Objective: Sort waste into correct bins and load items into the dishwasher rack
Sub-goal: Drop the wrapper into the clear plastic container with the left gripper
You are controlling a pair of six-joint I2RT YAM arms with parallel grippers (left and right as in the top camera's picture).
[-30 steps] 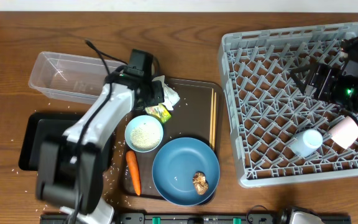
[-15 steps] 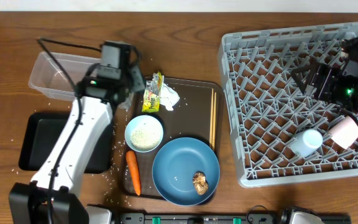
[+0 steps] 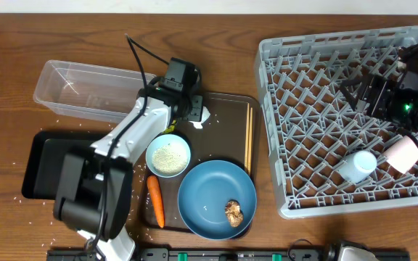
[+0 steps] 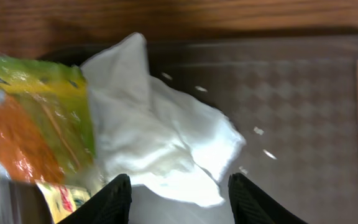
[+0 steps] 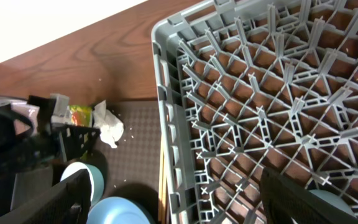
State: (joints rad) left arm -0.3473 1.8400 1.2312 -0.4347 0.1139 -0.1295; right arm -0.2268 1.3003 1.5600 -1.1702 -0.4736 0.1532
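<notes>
Left hand [image 4: 174, 183] back from clear rectangular plastic tub [image 3: 85, 90] over crumpled white paper [image 4: 160, 130] | half-open, empty | right hand [image 5: 179, 193] wide, empty

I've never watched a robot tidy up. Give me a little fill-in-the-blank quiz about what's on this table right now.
1. The dish holding the brown food lump is dark ___.
2. The dishwasher rack holds ___ cups: a pale pink cup and a light blue cup.
3. Seen from overhead, the carrot piece lies to the dish's ___.

Missing words: blue; two; left.
</notes>
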